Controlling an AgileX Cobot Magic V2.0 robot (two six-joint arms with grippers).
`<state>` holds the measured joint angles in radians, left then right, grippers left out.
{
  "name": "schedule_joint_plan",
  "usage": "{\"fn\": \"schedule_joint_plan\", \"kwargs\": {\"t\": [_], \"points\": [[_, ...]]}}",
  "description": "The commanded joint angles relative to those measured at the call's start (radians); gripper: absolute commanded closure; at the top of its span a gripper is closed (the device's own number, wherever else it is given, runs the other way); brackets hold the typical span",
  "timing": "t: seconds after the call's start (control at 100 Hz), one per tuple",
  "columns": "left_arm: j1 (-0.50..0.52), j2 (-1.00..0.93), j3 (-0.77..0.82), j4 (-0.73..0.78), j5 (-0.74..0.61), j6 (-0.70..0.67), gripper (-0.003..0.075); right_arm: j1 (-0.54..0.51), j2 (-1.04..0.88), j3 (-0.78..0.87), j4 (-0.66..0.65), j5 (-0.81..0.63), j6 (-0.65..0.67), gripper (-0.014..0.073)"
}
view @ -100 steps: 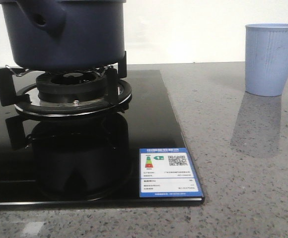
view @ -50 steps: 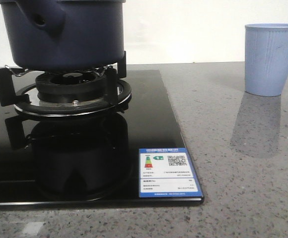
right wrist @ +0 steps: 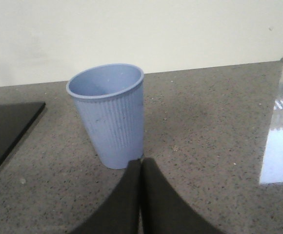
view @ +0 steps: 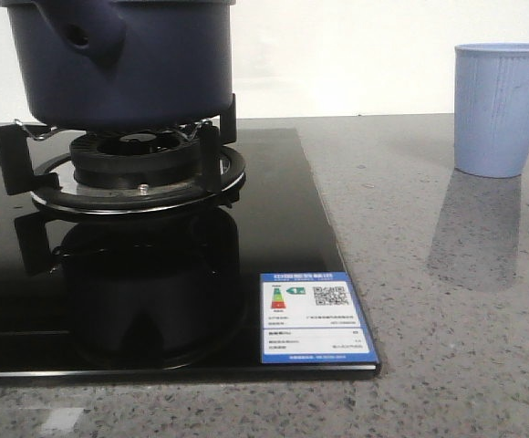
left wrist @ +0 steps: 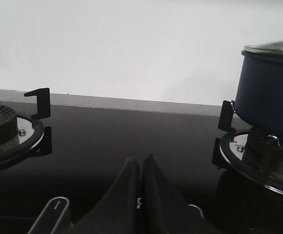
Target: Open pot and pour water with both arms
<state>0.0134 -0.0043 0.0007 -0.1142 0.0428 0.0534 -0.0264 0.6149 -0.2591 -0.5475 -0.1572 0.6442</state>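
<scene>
The dark navy pot [view: 123, 64] sits on the burner's black supports [view: 137, 169] at the left of the front view, its short hollow stub [view: 87, 36] facing the camera. In the left wrist view the pot [left wrist: 271, 92] carries a glass lid [left wrist: 273, 48] edged in metal. My left gripper [left wrist: 140, 160] is shut and empty over the black glass hob, well short of the pot. My right gripper [right wrist: 141, 161] is shut and empty, its tips just in front of the pale blue ribbed cup [right wrist: 110, 117]. No gripper shows in the front view.
The black glass hob [view: 283, 228] bears an energy label [view: 315, 315] near its front right corner. A second burner [left wrist: 10, 131] lies on the hob's other side. The pale blue cup [view: 502, 109] stands on the grey speckled counter [view: 447, 319]. A white wall runs behind.
The front view has shifted slightly: pot, hob and cup all sit a few pixels further right. Nothing has been gripped or moved.
</scene>
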Motion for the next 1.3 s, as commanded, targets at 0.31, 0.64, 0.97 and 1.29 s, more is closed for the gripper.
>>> {"fn": "schedule_joint_plan", "kwargs": {"t": [0.31, 0.64, 0.97, 1.29], "points": [[0.002, -0.027, 0.034, -0.003, -0.068, -0.011, 0.0739, 0.035, -0.201, 0.029, 0.497, 0.049, -0.593, 0.0664], [0.002, -0.027, 0.034, -0.003, -0.068, -0.011, 0.0739, 0.035, -0.536, 0.299, 0.537, 0.054, -0.591, 0.0664], [0.002, -0.025, 0.034, -0.003, -0.068, -0.011, 0.0739, 0.007, -0.643, 0.297, 0.516, 0.248, -0.591, 0.0664], [0.002, -0.025, 0.034, -0.003, -0.068, -0.011, 0.0739, 0.007, -0.643, 0.297, 0.514, 0.248, -0.591, 0.0664]]}}
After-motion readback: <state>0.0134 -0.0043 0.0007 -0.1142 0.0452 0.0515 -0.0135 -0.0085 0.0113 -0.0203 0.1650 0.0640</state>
